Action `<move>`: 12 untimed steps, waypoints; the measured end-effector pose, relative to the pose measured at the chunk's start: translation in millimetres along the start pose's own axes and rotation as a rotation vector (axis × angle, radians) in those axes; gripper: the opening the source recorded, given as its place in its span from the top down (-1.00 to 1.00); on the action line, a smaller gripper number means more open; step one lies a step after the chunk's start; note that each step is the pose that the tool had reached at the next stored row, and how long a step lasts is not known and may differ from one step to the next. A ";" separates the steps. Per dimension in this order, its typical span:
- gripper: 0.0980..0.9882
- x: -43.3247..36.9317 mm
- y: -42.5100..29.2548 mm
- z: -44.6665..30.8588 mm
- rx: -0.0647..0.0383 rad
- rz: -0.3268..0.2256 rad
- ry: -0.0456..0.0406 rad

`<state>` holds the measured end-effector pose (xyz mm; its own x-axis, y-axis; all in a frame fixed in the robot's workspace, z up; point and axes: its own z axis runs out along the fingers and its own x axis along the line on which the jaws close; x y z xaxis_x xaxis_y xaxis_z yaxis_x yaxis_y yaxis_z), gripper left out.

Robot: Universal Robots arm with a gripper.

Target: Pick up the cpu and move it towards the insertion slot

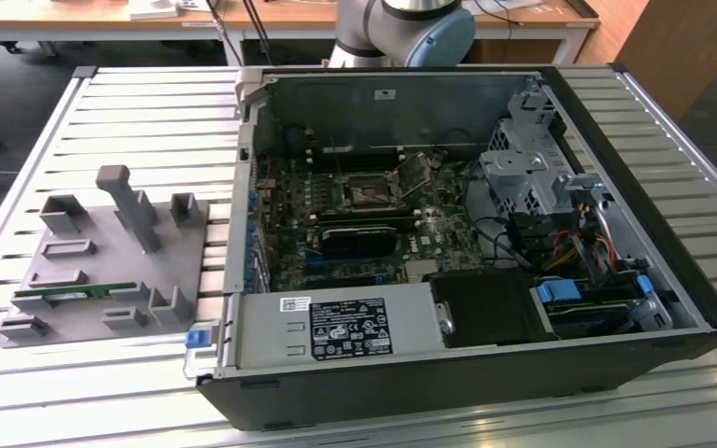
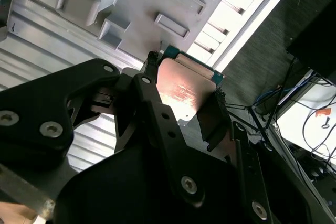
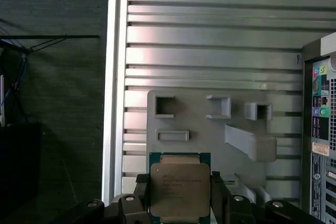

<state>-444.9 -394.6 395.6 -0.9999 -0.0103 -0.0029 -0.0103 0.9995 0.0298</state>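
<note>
First wrist view: clamped in the gripper (image 3: 180,195), the cpu (image 3: 180,184), with a black finger (image 3: 143,196) tight against each of two opposite edges. Closed just to the chip's width, no gap on either side. Held with the flat top toward the camera, above the near edge of the grey fixture plate (image 3: 210,129) and the slatted table (image 3: 210,40). Near it, off to one side, the rear panel of the computer case (image 3: 321,129).

Looks square and thin. Dull silver metal lid with a few faint lines of print and rounded corners, with a narrow teal-green rim showing round it.

In the second wrist view, seen past the black linkage: the lid catching a warm pinkish light, teal rim showing at the far corner, pads (image 2: 212,121) pressing in from both sides, and the plate and table slats beyond.

Exterior view: the insertion slot (image 1: 368,191), a dark square in a silvery bracket, set on the board inside the open case. Well apart from the fixture plate, at the exterior view's left. On that plate, a green memory stick (image 1: 72,295) standing on its long edge.
</note>
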 end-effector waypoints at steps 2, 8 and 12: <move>0.00 0.0 0.2 -2.3 0.000 0.000 -0.0001; 0.00 0.0 0.9 -10.4 0.000 0.000 0.0000; 0.00 -0.1 1.3 -16.9 0.001 0.000 0.0000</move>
<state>-444.8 -393.8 412.5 -0.9999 -0.0103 -0.0029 -0.0104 0.9995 0.0291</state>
